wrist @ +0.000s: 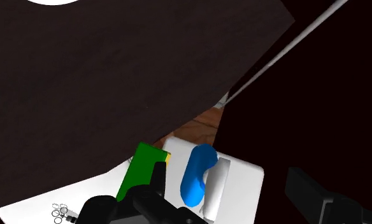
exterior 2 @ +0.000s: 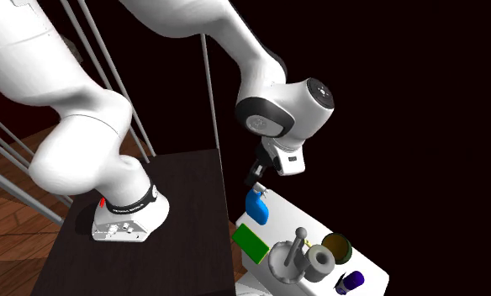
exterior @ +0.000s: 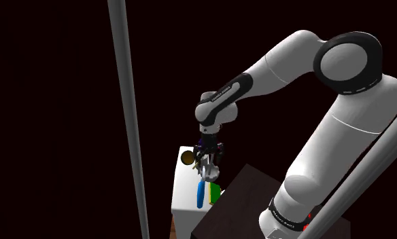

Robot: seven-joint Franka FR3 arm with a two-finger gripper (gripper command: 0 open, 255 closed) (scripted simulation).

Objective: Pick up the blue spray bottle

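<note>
The blue spray bottle (exterior 2: 256,208) rests on a small white table (exterior 2: 370,267), near the edge that meets my dark stand. A pale grey part runs along the bottle's blue body (wrist: 195,174). My black gripper (exterior 2: 256,174) hangs just above the bottle, apart from it. In the shoulder view the gripper (exterior: 209,160) is over the table and the bottle (exterior: 201,192) lies below it. In the wrist view the gripper (wrist: 236,194) is open; the bottle sits between the fingers (wrist: 158,181), nearer this one, untouched.
A green box (exterior 2: 250,242) lies right beside the bottle. Further along the table are a grey dish with a stick (exterior 2: 291,253), a grey roll (exterior 2: 320,259), a green-brown bowl (exterior 2: 337,247) and a small purple bottle (exterior 2: 351,282). Grey rails (exterior: 130,115) stand nearby; black area lies beyond.
</note>
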